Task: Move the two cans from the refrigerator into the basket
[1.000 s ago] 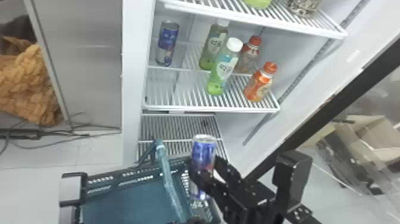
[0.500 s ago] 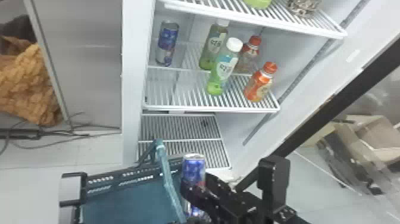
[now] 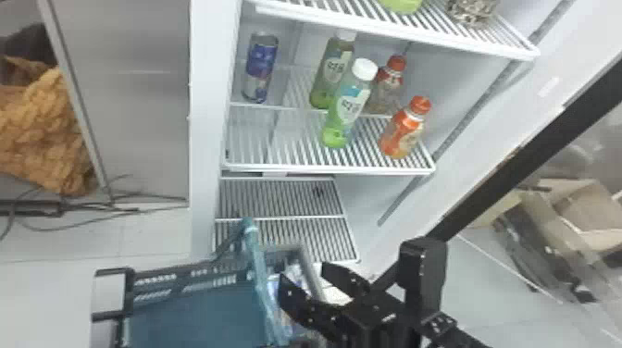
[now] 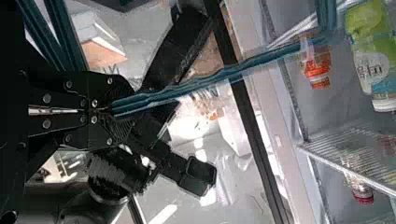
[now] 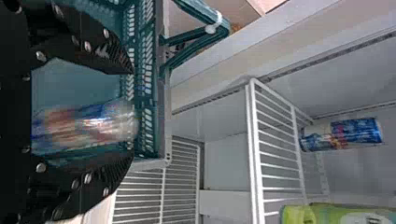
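Gripper (image 5: 131,115) (right, black) just spread, blue metal can (image 5: 84,125) seemingly dropping into teal plastic basket (image 3: 194,317); second can (image 3: 261,67) next.

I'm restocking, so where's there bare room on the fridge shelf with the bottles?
The shelf is bare at its front left, bordered by its front edge, the upright can behind and the nearer green bottle to the right. Its right half looks crowded: that bottle, another green bottle and two orange-capped bottles.
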Motion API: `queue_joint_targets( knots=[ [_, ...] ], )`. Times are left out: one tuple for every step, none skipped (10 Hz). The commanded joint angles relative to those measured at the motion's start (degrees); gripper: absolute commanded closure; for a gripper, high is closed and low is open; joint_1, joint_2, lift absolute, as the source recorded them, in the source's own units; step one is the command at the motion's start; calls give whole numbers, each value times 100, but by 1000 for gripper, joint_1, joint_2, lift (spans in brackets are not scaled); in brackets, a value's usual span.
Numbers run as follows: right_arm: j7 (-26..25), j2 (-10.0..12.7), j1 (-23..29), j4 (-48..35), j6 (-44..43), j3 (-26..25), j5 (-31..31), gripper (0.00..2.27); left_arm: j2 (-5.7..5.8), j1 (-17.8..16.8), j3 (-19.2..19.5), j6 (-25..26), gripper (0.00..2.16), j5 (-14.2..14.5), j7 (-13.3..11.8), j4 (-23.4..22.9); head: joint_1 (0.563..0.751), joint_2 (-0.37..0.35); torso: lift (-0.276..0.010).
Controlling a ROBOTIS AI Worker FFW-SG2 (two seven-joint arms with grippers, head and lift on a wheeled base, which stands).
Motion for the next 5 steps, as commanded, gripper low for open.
queue_joint_targets(
  knots=[
    [-4, -1, 77, -41, -461, -23, 98, 217, -1, -1, 0, 0, 1208, -2, 11, 0, 695, -350, -276],
    [-4, 34, 105, -27, -1009, -80, 178, 219, -1, -1, 0, 0, 1208, -2, 11, 0, 695, -350, -276],
    [-4, 61, 119, 43, -1614, -114, 247, 214, -1, -1, 0, 14, 1208, -2, 11, 0, 695, -350, -276],
    [-13, 78, 105, 128, -2078, -114, 304, 214, -1, -1, -11, 14, 1208, -2, 11, 0, 695, -350, -276],
    [-22, 96, 49, 226, -2359, -103, 304, 213, -1, -1, -11, 14, 1208, -13, 11, -14, 695, -350, -276]
  ],
)
